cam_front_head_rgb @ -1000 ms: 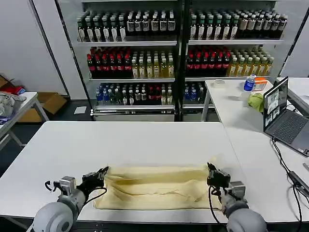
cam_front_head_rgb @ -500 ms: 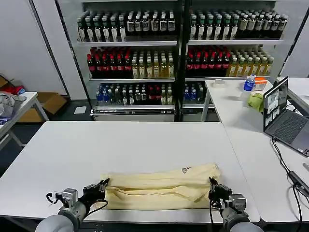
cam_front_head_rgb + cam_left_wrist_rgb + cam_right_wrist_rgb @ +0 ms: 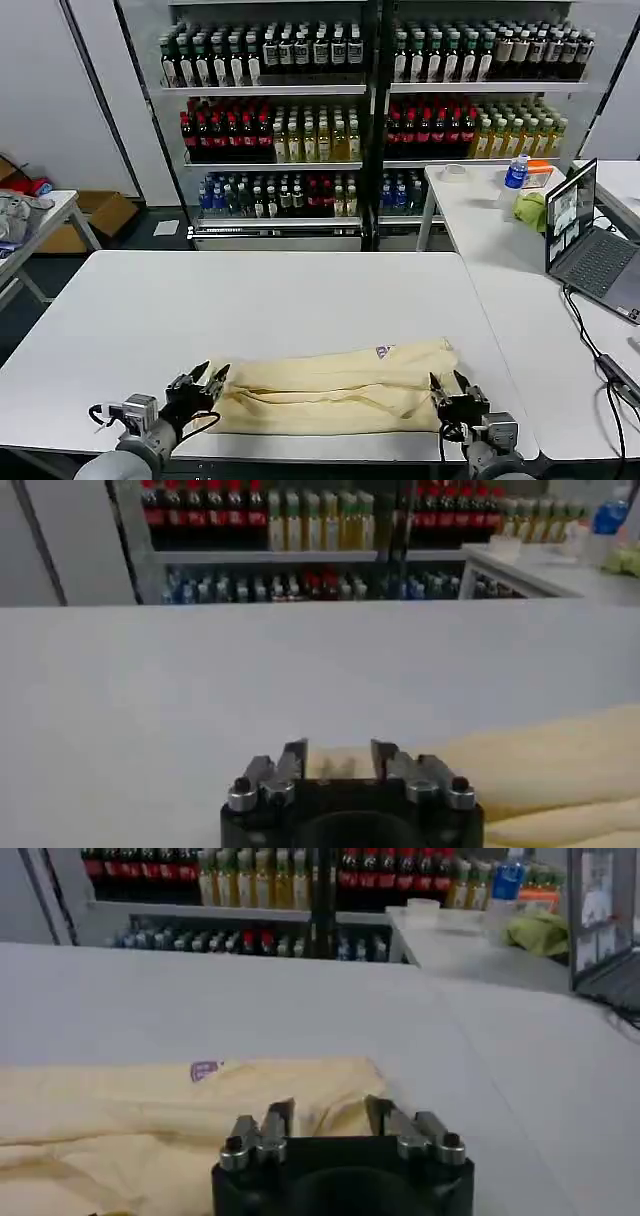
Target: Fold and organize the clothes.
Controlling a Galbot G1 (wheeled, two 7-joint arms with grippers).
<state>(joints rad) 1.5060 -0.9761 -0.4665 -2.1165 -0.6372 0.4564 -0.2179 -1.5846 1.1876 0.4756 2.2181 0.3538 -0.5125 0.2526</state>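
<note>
The clothes [image 3: 335, 390] are one pale cream T-shirt folded into a long band across the white table [image 3: 250, 290], close to its front edge. A small label [image 3: 385, 351] shows near the band's far right. My left gripper [image 3: 205, 378] is open at the band's left end, its fingers just off the fabric. My right gripper [image 3: 447, 385] is open at the right end. In the left wrist view the left gripper [image 3: 340, 760] has the T-shirt's edge [image 3: 540, 770] just ahead of it. In the right wrist view the right gripper [image 3: 328, 1116] is at the T-shirt's right end, with the label ahead and to the left.
A second white table on the right carries an open laptop [image 3: 590, 245], a yellow-green cloth [image 3: 530, 210] and a blue bottle [image 3: 516, 172]. Shelves of drink bottles [image 3: 300, 130] stand behind. Bare tabletop lies beyond the T-shirt.
Both grippers drew the T-shirt's upper layer toward the front edge, then opened and let go. The band now lies flat with its label showing.
</note>
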